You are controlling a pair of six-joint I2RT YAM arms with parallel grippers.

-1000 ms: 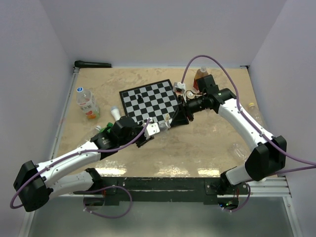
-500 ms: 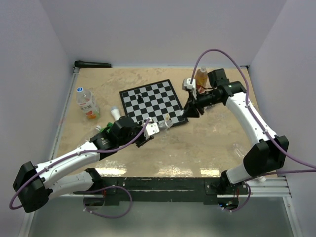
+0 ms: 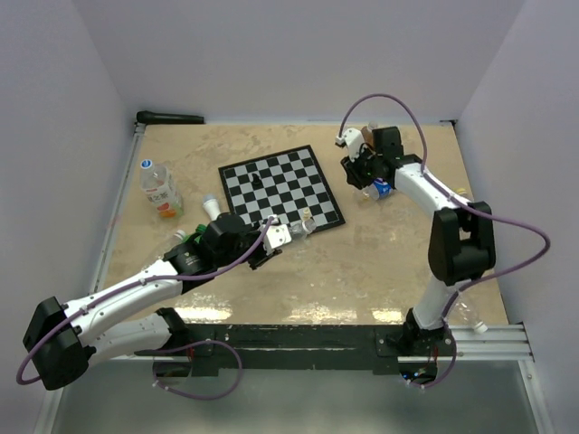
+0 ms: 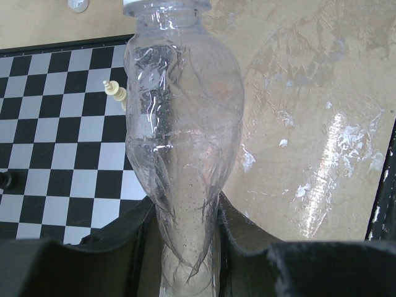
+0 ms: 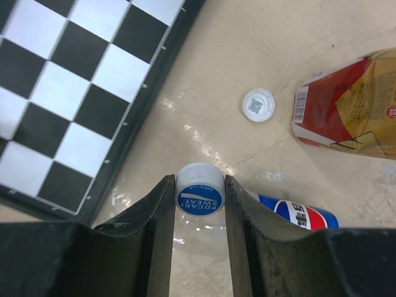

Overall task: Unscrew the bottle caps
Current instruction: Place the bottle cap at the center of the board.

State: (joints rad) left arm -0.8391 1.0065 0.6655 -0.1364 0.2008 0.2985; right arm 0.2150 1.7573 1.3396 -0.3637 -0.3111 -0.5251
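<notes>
Your left gripper (image 4: 185,216) is clamped on the crushed clear bottle (image 4: 179,136), toward the near edge of the counter (image 4: 297,93), beside the chessboard (image 4: 55,124). The bottle's mouth is cut by the frame, so I cannot tell if a cap is on it. This thin wall may buckle and slip if you squeeze harder.

Farther, toward the far right corner, your right gripper (image 5: 199,180) pinches a blue-topped cap (image 5: 199,190) by its sides, just beside a lying blue-labelled bottle (image 5: 297,213). If you release it from height, it may roll under the board. A loose white cap (image 5: 258,104) lies beyond.
</notes>
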